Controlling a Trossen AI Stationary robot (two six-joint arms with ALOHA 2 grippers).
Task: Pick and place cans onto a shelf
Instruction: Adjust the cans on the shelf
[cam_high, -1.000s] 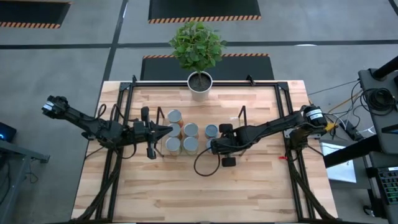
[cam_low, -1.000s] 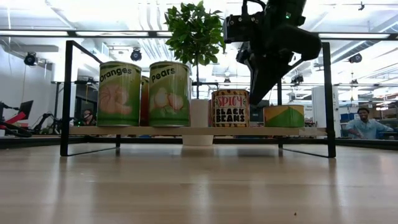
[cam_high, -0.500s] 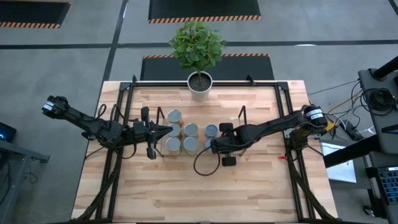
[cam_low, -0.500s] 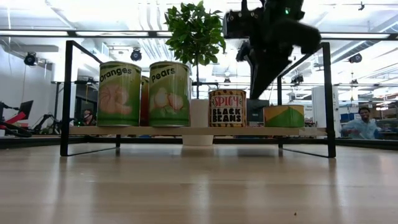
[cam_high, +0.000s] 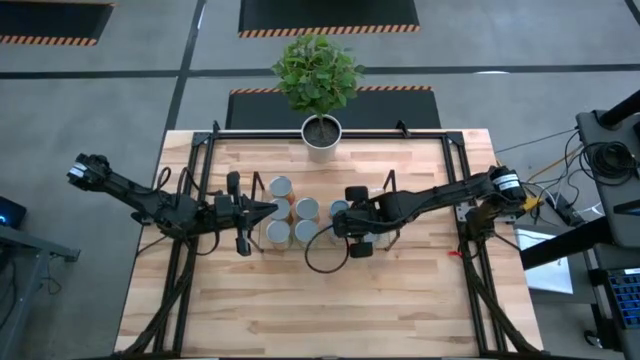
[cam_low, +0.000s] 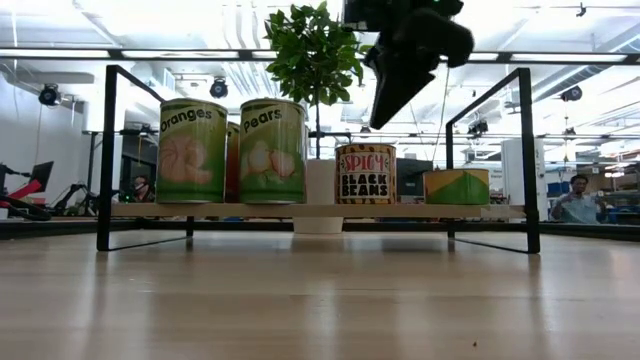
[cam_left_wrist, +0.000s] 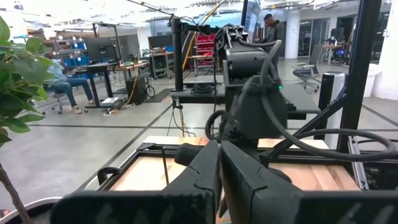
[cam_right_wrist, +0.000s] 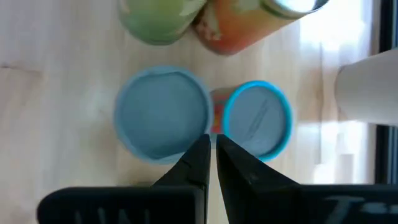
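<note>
Several cans stand upright on the shelf (cam_low: 320, 210), a low rack with black wire end frames. The low view shows Oranges (cam_low: 192, 150), Pears (cam_low: 272, 150), Spicy Black Beans (cam_low: 365, 173) and a short green-and-yellow can (cam_low: 456, 186). From above their round tops (cam_high: 307, 209) show in a cluster. My right gripper (cam_high: 335, 222) is shut and holds nothing. It points steeply down, well above two blue-topped cans (cam_right_wrist: 163, 112) (cam_right_wrist: 256, 118), over the gap between them. My left gripper (cam_high: 272, 209) is shut and level at the shelf's left end, next to the cans. It also holds nothing.
A white pot with a green plant (cam_high: 322, 135) stands at the table's far edge, behind the shelf. A large black frame (cam_high: 200, 160) borders the table. A dark cable loop (cam_high: 318, 258) hangs below my right arm. Bare wood lies along the near side (cam_high: 320, 310).
My right gripper, still shut, has risen from just over the cans and drifted a little toward the table's left. The cans stand as before.
</note>
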